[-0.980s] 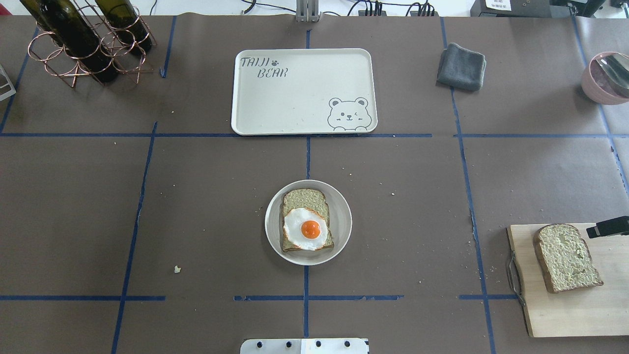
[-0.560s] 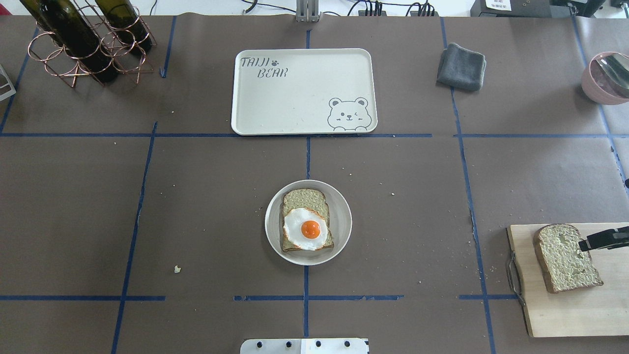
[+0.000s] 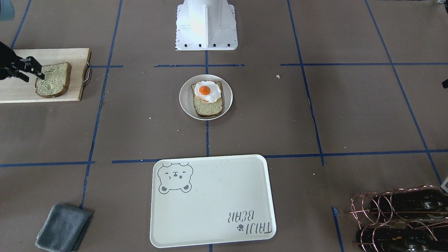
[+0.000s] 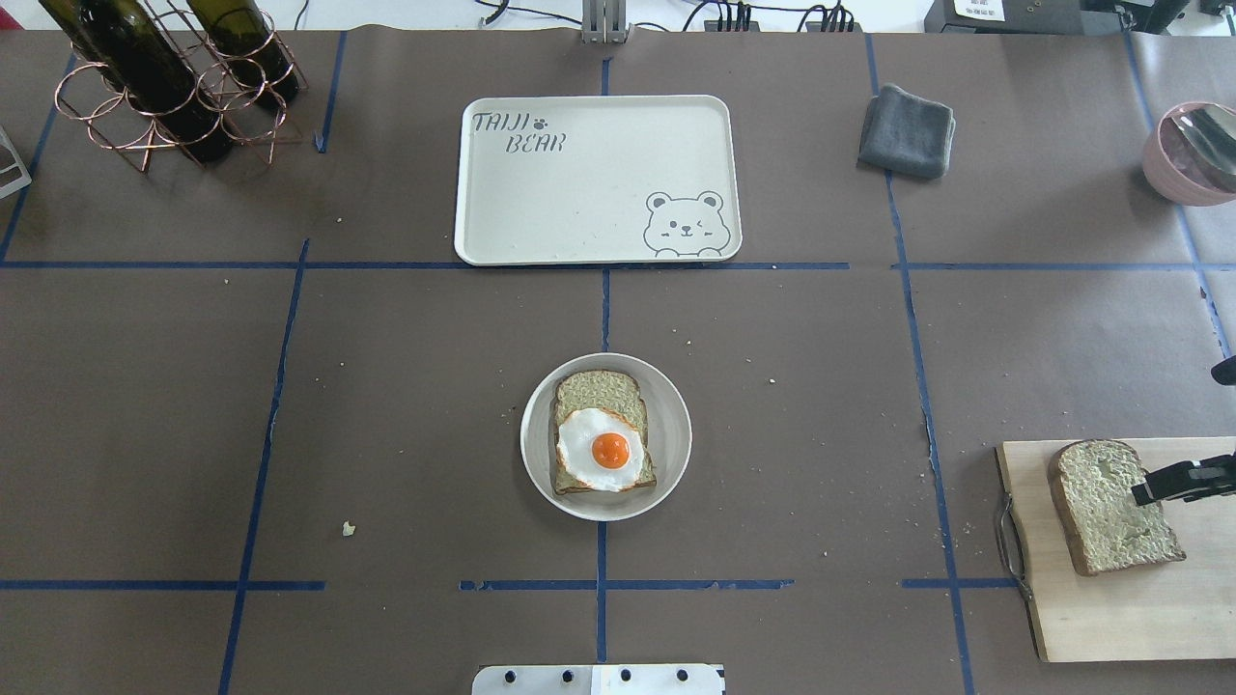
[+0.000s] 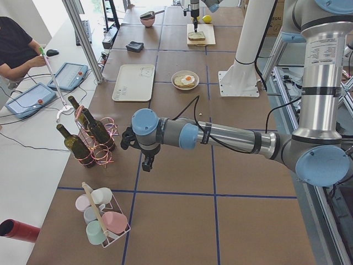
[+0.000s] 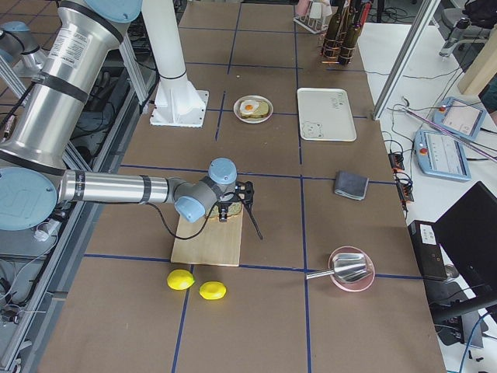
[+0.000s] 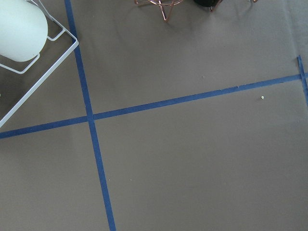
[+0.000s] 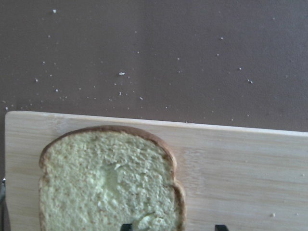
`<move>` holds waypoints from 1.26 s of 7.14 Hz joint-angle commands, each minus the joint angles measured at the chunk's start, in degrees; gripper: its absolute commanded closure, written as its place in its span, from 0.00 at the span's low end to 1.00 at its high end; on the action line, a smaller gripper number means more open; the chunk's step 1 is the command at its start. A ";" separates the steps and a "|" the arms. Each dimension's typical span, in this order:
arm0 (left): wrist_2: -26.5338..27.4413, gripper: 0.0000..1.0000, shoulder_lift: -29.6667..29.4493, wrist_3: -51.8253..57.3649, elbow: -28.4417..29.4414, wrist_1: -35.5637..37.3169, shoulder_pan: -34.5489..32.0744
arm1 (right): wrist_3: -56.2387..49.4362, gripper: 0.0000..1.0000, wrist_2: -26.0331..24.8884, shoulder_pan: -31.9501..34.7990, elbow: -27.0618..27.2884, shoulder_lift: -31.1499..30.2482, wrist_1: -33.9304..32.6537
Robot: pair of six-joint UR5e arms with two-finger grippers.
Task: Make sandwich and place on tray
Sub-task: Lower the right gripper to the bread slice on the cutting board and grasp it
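Observation:
One bread slice (image 4: 599, 391) lies on the small round plate (image 4: 666, 405) with the fried egg (image 4: 608, 449) on top. A second bread slice (image 4: 1101, 512) lies flat on the wooden cutting board (image 4: 1120, 618). My right gripper (image 4: 1168, 486) is open just above that slice's right edge. In the right wrist view one fingertip (image 8: 126, 226) is over the bread (image 8: 106, 183) and the other is over bare board (image 8: 240, 159). The tray (image 4: 579, 193) holds nothing. My left gripper (image 5: 146, 163) hangs over the table near the bottle rack; it is open.
A folded grey cloth (image 4: 908, 130) lies right of the tray. A copper rack with wine bottles (image 4: 164, 87) stands at the far left. A pink bowl with a metal scoop (image 4: 1193, 154) is at the far right. Two lemons (image 6: 194, 284) lie beyond the board. A wire rack of cups (image 5: 102, 221) stands by the left arm.
My right gripper has moved from the board's far edge toward the near side and a little left, onto the right edge of the loose bread slice. Nothing else moved.

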 commanded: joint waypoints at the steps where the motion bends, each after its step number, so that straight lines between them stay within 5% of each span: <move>1: 0.02 0.00 0.00 0.00 0.00 -0.09 0.03 | 0.09 0.39 -0.02 -0.25 -0.59 0.12 0.01; 5: 0.29 0.00 0.00 0.09 0.00 -0.09 0.03 | 0.27 0.41 -0.02 -1.21 -1.47 1.08 0.01; 6: 0.29 0.00 0.00 0.17 0.00 -0.09 0.03 | 0.27 0.48 -0.02 -1.21 -1.56 1.09 0.01; 8: 0.29 0.00 0.00 0.18 -0.08 -0.09 0.03 | 0.36 1.00 0.07 -1.21 -1.39 1.09 0.01; 9: 0.29 0.00 0.00 0.18 -0.08 -0.09 0.03 | 0.36 1.00 0.07 -1.21 -1.47 1.09 0.01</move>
